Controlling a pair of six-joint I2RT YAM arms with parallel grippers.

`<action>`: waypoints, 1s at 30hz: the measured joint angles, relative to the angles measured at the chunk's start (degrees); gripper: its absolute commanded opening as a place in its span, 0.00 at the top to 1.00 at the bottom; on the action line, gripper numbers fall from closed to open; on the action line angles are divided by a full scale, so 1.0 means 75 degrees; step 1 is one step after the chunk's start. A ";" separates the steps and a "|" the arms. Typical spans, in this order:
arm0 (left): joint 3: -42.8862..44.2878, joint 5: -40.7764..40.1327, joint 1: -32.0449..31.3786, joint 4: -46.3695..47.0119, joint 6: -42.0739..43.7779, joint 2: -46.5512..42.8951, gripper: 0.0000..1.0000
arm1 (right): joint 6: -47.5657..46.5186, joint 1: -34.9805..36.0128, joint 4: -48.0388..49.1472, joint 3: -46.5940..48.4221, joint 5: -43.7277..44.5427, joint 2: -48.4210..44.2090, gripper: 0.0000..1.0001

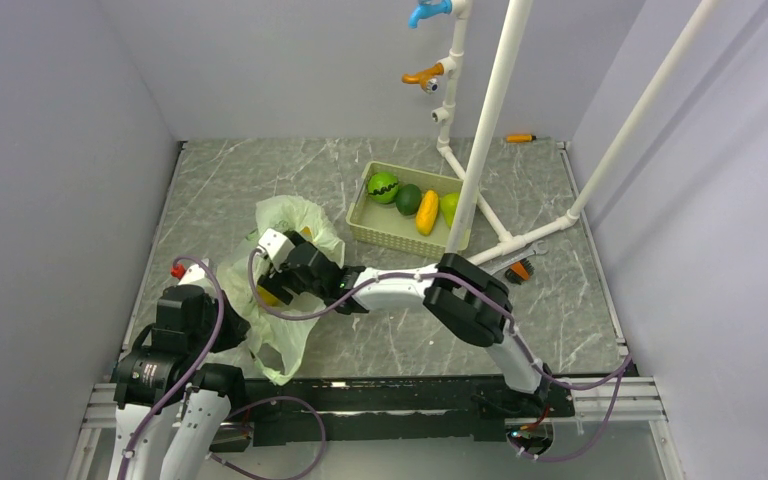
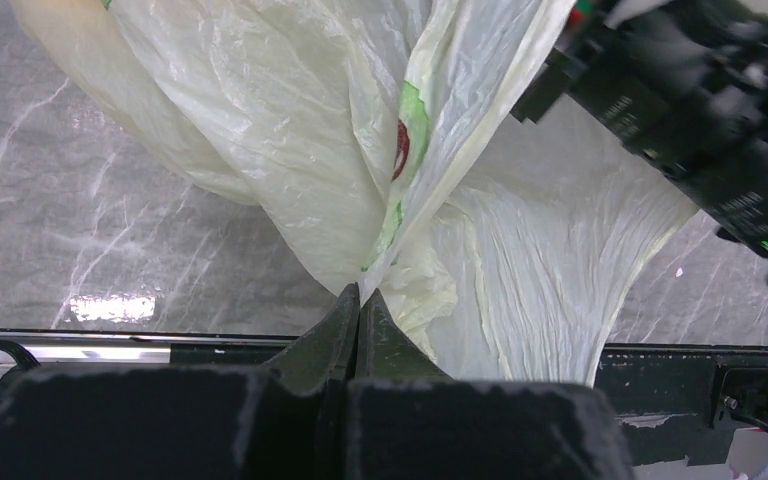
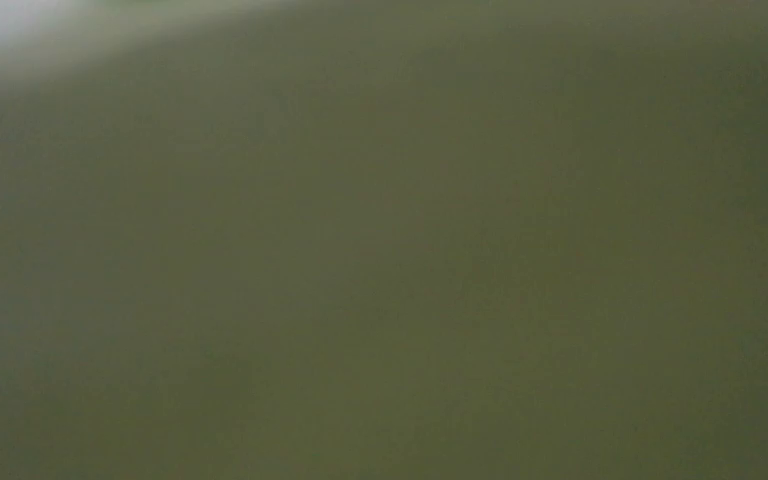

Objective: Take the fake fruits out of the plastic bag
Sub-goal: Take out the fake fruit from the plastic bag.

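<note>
The plastic bag [image 1: 295, 215], thin, crinkled and translucent pale green, lay slumped on the left of the grey marbled table [image 1: 560, 300]. A yellow patch [image 1: 268, 296] at its mouth was likely a fake fruit awaiting removal. The left gripper [image 2: 358, 300] had its jaws closed tight on a gathered fold of the film, drawing it into taut pleats. The right gripper [image 1: 282, 268] reached into the opening. Its wrist camera gave only a murky green blur, so whether its jaws were open or closed could not be told.

Done well, the step in hand would seem to call for the left arm to hold the mouth up and wide. The right could then close squarely around a glossy, rounded fruit, which may slip, without snagging the flimsy plastic.

Well apart, behind and to the right, the beige slotted tray [image 1: 390, 240] held a zigzag-banded green ball [image 1: 383, 186], a yellow oblong fruit [image 1: 427, 212] and a bright green fruit [image 1: 449, 207]. A dark green oval fruit [image 1: 408, 198] sat among them. A white pipe frame [image 1: 490, 110] crossed in front of the tray.
</note>
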 measured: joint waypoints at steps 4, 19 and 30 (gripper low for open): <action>0.0000 0.0003 0.0000 0.0000 0.0000 0.0000 1.00 | 0.0026 -0.0230 0.0073 0.0055 -0.0125 0.0501 0.18; 0.0000 0.0026 0.0000 0.0000 0.0000 0.0003 1.00 | 0.0166 -0.0347 -0.0087 0.0082 -0.0414 0.0653 0.71; 0.0000 0.0029 0.0000 0.0000 0.0000 0.0003 1.00 | 0.0737 -0.0335 -0.0431 -0.0175 -0.0947 -0.0772 0.92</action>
